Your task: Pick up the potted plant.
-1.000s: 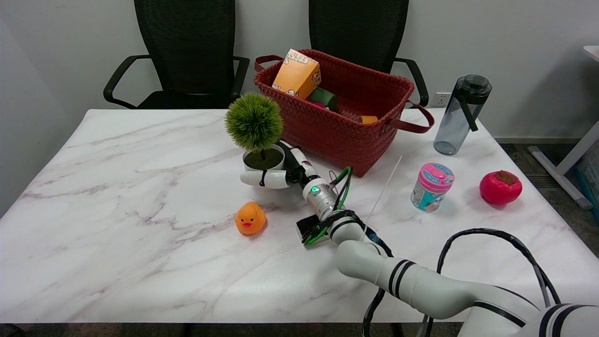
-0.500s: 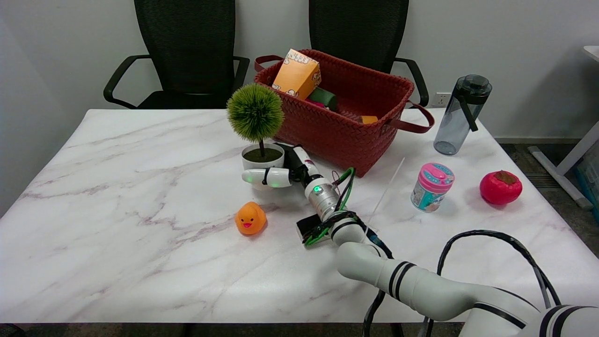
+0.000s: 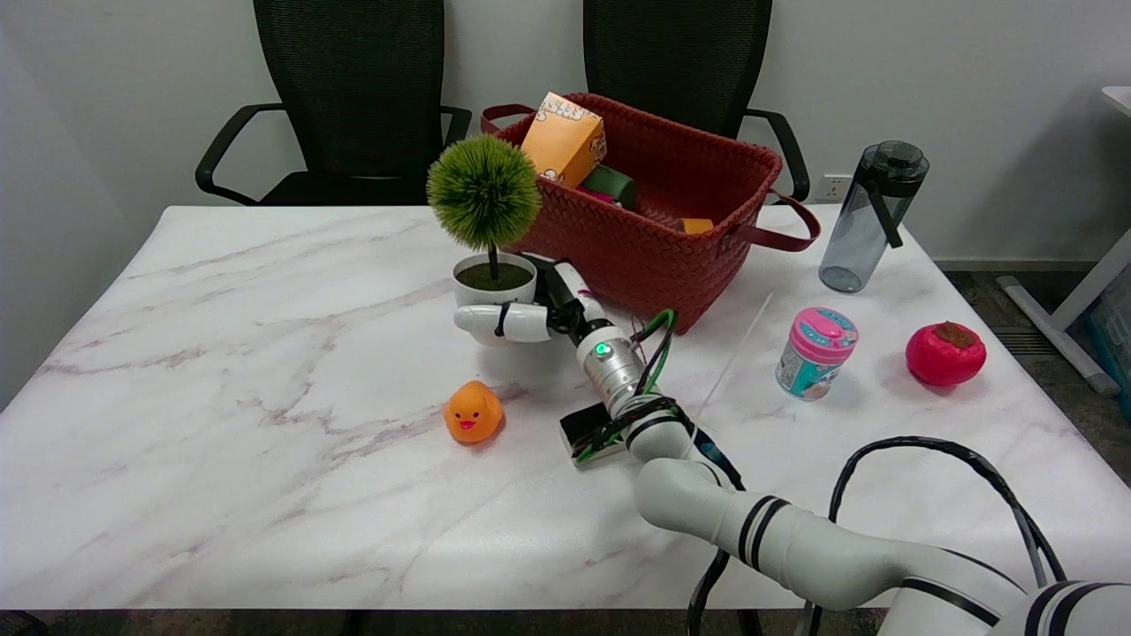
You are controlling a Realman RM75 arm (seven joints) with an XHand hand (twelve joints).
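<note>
- right hand [image 3: 530, 316] grasps plant [image 3: 489, 225] at its white pot; fingers [image 3: 490, 321] wrapped round the pot's front and right side
- plant upright, just left of red basket [image 3: 654, 243], green ball top overlapping the basket's left corner
- pot looks raised off surface [image 3: 265, 371], shadow below it
- duck [image 3: 473, 412] on surface, near and in front of hand
- pink-lid jar [image 3: 816, 353], red fruit [image 3: 945, 353], bottle [image 3: 870, 216] well apart on right
</note>
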